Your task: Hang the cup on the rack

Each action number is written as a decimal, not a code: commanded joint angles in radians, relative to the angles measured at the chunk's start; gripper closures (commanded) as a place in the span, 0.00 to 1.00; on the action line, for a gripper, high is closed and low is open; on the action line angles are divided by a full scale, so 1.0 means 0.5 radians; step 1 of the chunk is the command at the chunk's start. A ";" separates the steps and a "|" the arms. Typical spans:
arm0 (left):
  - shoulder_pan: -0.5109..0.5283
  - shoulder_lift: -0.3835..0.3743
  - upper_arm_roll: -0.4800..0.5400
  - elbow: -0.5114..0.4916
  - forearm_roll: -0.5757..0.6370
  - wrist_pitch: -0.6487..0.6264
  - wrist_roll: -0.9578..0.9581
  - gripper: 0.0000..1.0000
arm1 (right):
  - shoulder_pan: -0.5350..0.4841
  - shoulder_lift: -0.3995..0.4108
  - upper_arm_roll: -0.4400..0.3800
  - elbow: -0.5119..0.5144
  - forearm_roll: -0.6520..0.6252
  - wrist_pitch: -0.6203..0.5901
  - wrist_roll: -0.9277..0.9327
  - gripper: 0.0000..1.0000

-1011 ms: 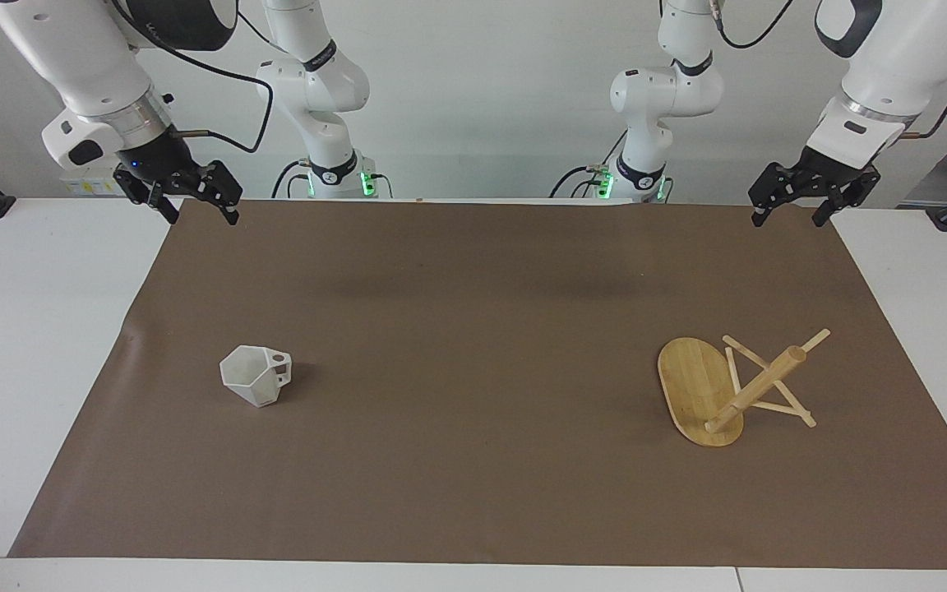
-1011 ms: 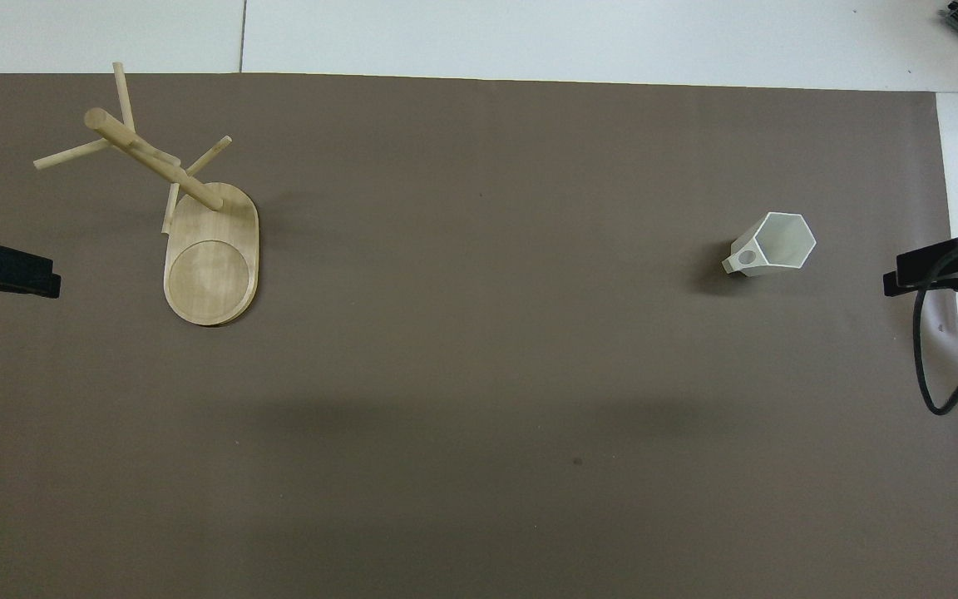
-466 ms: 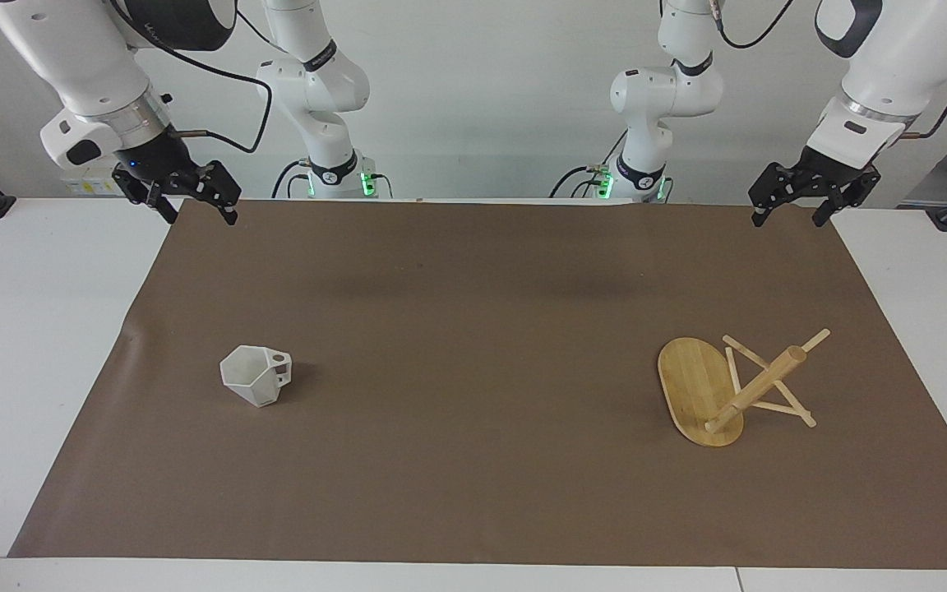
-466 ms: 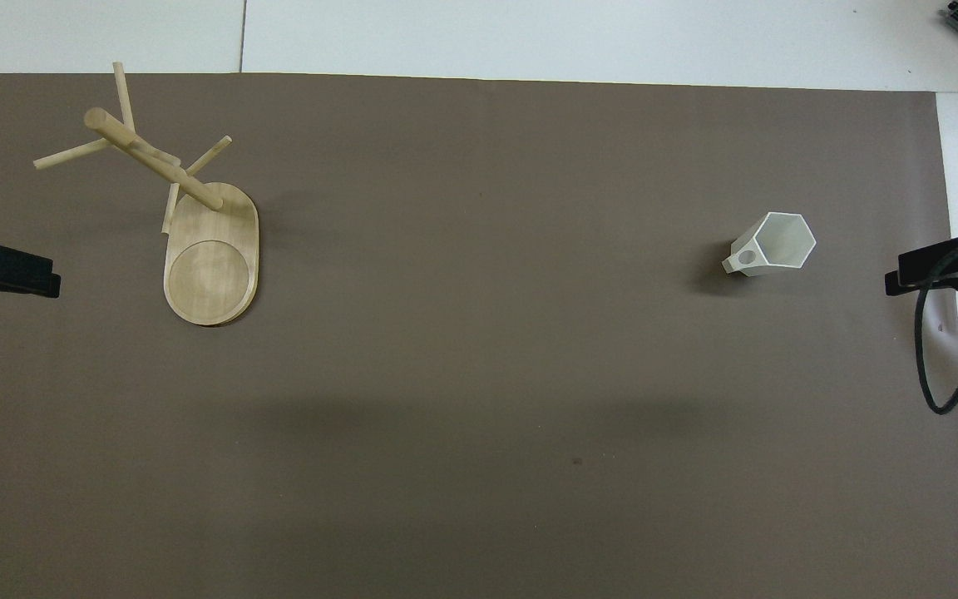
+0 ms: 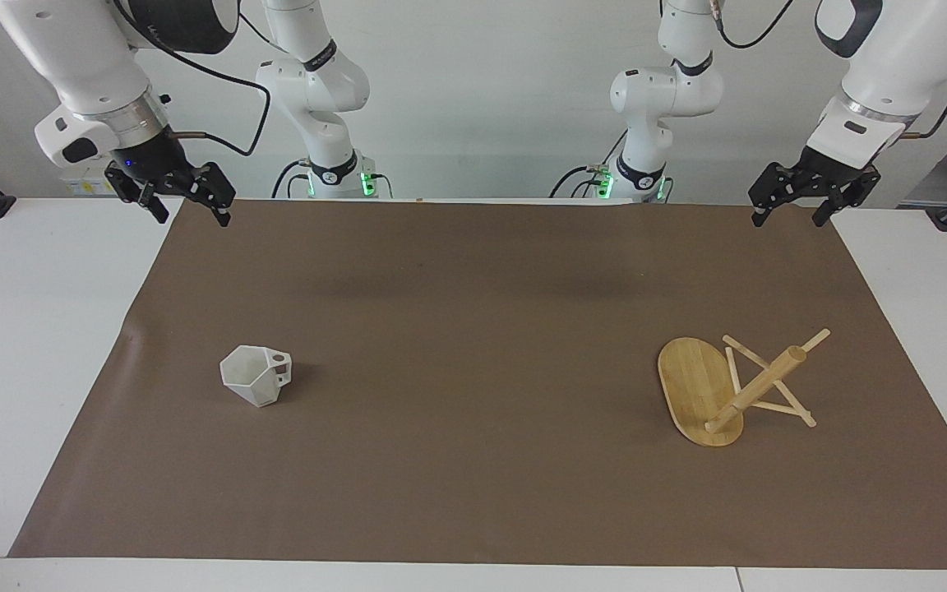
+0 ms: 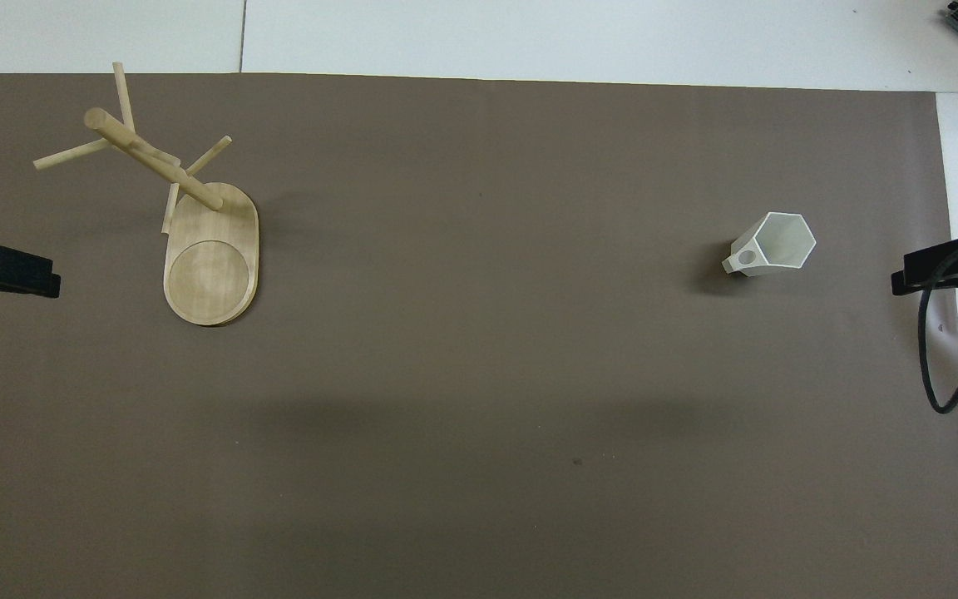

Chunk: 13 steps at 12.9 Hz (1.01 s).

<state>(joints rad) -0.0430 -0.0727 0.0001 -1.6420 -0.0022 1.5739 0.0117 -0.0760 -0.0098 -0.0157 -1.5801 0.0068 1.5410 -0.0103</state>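
The white faceted cup (image 5: 256, 376) stands on the brown mat toward the right arm's end, mouth up; in the overhead view (image 6: 772, 241) its handle points toward the left arm's end. The bamboo rack (image 5: 712, 395) stands on its oval base toward the left arm's end, with its post (image 6: 155, 160) and thin pegs bare. My right gripper (image 5: 192, 215) hangs open and empty in the air over the mat's edge at its own end, well apart from the cup; it also shows in the overhead view (image 6: 940, 266). My left gripper (image 5: 787, 220) waits open and empty over the mat's other edge (image 6: 5, 270).
The brown mat (image 5: 473, 329) covers most of the white table (image 5: 21, 329). A black cable (image 6: 936, 358) loops down from the right arm at the mat's edge.
My right gripper has drifted slightly outward, away from the mat's middle. The left arm, cup and rack have not moved.
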 commanded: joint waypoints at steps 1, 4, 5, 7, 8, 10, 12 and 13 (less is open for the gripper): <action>0.022 -0.026 -0.012 -0.014 0.029 -0.025 0.010 0.00 | 0.008 -0.039 -0.002 -0.049 -0.066 0.069 -0.041 0.00; 0.022 -0.026 -0.012 -0.014 0.029 -0.025 0.010 0.00 | 0.011 -0.036 -0.002 -0.049 -0.072 0.112 -0.047 0.00; 0.022 -0.026 -0.012 -0.014 0.029 -0.022 0.010 0.00 | 0.011 -0.036 -0.002 -0.049 -0.072 0.112 -0.044 0.00; 0.022 -0.026 -0.012 -0.014 0.029 -0.025 0.010 0.00 | 0.011 -0.036 0.001 -0.052 -0.069 0.112 -0.044 0.00; 0.022 -0.026 -0.012 -0.014 0.029 -0.022 0.010 0.00 | 0.011 -0.036 -0.002 -0.055 -0.069 0.112 -0.044 0.00; 0.022 -0.026 -0.012 -0.014 0.029 -0.022 0.010 0.00 | 0.008 -0.048 -0.002 -0.153 -0.069 0.273 -0.050 0.00; 0.022 -0.026 -0.012 -0.014 0.029 -0.022 0.010 0.00 | -0.001 -0.048 0.001 -0.279 -0.066 0.442 -0.065 0.00; 0.022 -0.026 -0.012 -0.014 0.029 -0.022 0.010 0.00 | -0.001 -0.036 0.001 -0.349 -0.066 0.540 -0.068 0.00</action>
<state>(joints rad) -0.0430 -0.0727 0.0001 -1.6420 -0.0022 1.5739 0.0117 -0.0722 -0.0089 -0.0164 -1.6672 -0.0068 1.7272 -0.0182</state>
